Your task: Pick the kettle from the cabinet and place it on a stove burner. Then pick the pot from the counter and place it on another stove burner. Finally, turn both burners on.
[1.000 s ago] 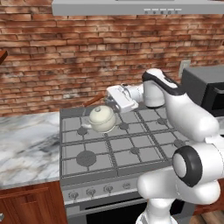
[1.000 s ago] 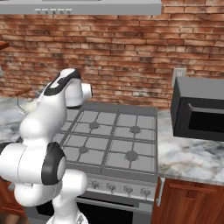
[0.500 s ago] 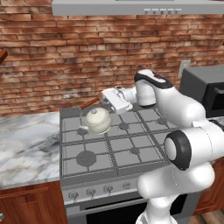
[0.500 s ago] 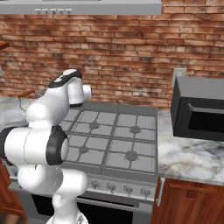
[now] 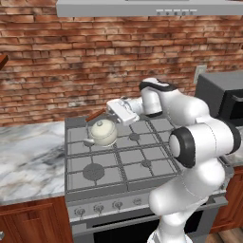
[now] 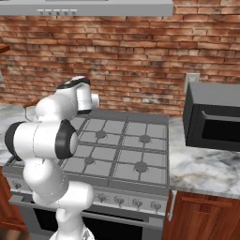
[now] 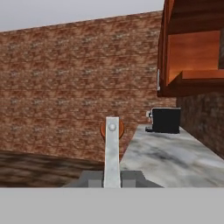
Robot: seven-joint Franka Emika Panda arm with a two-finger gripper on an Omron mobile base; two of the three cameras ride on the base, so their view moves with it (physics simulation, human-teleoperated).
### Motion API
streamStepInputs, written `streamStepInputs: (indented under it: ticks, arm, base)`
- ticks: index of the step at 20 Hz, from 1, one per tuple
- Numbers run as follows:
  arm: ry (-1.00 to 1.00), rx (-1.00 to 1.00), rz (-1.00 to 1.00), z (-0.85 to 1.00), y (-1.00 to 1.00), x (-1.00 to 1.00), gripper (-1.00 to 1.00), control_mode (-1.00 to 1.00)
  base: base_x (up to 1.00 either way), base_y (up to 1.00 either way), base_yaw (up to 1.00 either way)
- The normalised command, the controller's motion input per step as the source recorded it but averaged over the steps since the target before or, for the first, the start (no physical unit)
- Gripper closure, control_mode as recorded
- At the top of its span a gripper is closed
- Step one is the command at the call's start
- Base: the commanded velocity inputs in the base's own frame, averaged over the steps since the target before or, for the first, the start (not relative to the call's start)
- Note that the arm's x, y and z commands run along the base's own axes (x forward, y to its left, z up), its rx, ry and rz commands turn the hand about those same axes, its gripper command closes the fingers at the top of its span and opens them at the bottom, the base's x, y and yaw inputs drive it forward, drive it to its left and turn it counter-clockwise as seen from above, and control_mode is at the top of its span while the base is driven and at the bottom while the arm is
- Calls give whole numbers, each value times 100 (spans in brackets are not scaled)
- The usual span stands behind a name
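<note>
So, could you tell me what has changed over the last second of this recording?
The kettle, held by its handle in the shut gripper, has been carried a little leftward over the cooktop; it is now over the rear-left burner area. Whether it rests on the grate cannot be told. The arm's elbow has swung higher. The grip is unchanged, and the microwave and counter stayed as they were.

The white Franka Panda arm with dark joints rises from the base, folds at its elbow and reaches forward and to its left, with the forearm roughly level. Its white wrist block lies turned on its side. The two-finger gripper (image 5: pixel 105 115) points leftward, jaws closed on the reddish-brown wooden handle piece (image 5: pixel 95 115), which sits between the fingers and juts out past the fingertips.
</note>
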Motion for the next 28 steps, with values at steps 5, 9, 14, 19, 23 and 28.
streamStepInputs:
  ticks: [5, 9, 14, 19, 23, 28]
  arm:
    - [0, 1, 4, -20, 6, 29, 100, -100]
    - [0, 3, 3, -14, 5, 30, 100, -100]
    - [0, 3, 3, -9, 11, 33, 100, -100]
    - [0, 1, 2, -13, 14, 29, 100, -100]
    - [0, 1, 3, -13, 5, 26, 100, -100]
    - [1, 0, 2, -15, 5, 26, 100, -100]
  base:
    - [0, 0, 0]
    - [0, 0, 0]
    - [0, 0, 0]
    - [0, 0, 0]
    - [0, 0, 0]
    - [0, 0, 0]
